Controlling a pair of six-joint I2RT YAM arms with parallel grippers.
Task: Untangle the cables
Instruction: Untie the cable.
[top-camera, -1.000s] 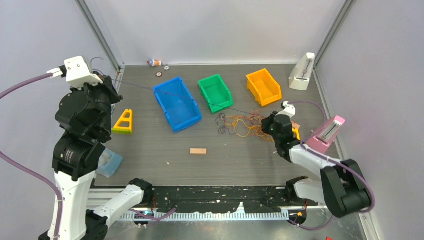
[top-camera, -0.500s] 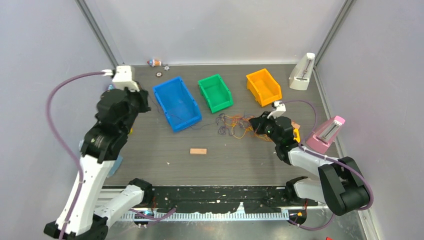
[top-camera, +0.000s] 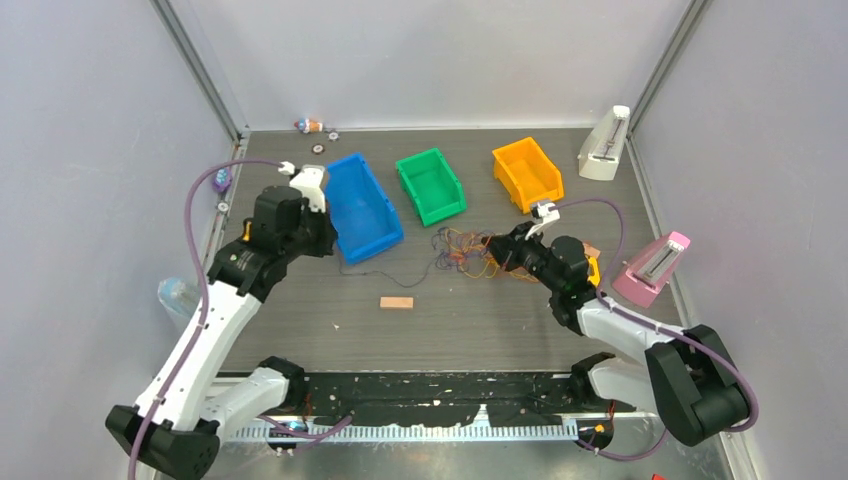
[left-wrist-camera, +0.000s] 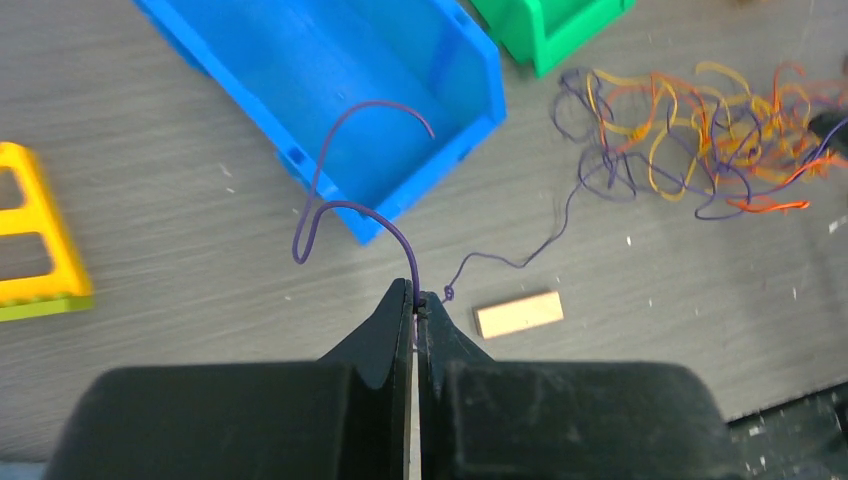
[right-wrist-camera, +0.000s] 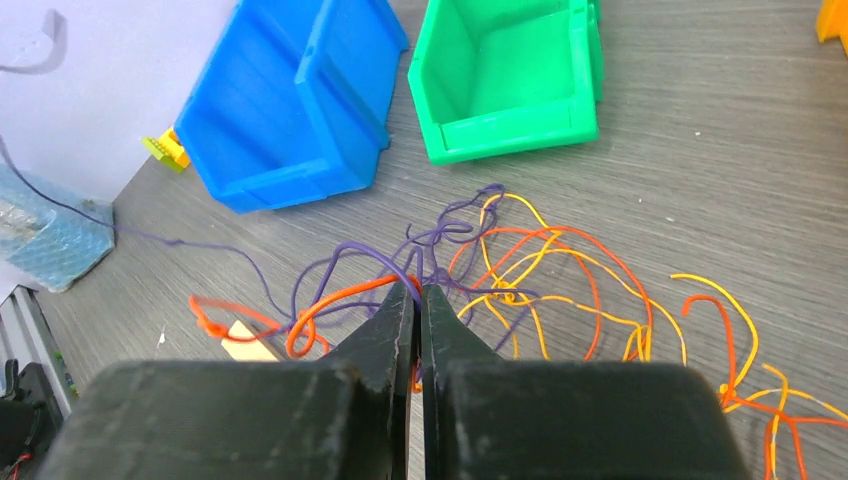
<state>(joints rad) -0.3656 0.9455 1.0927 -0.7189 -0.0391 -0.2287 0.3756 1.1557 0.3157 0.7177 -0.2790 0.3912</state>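
Observation:
The cables are a loose tangle (top-camera: 463, 250) of orange, yellow and purple strands on the table, in front of the green bin. The tangle also shows in the left wrist view (left-wrist-camera: 700, 140) and the right wrist view (right-wrist-camera: 540, 270). One long purple cable (left-wrist-camera: 340, 205) runs slack from the tangle to my left gripper (left-wrist-camera: 415, 297), which is shut on it. The cable's free end loops up over the blue bin. In the top view my left gripper (top-camera: 325, 245) is by the blue bin's front corner. My right gripper (right-wrist-camera: 418, 290) is shut on purple and orange strands at the tangle's right side (top-camera: 497, 250).
Blue bin (top-camera: 355, 205), green bin (top-camera: 430, 185) and orange bin (top-camera: 527, 173) stand in a row behind the tangle. A small wooden block (top-camera: 396, 302) lies in front. A yellow triangular piece (left-wrist-camera: 30, 240) is on the left. White (top-camera: 605, 145) and pink (top-camera: 655, 265) metronomes stand on the right.
My left arm swung down from high at the left to the blue bin's front corner, still holding the purple cable, which went from taut to slack. My right gripper shifted a little left.

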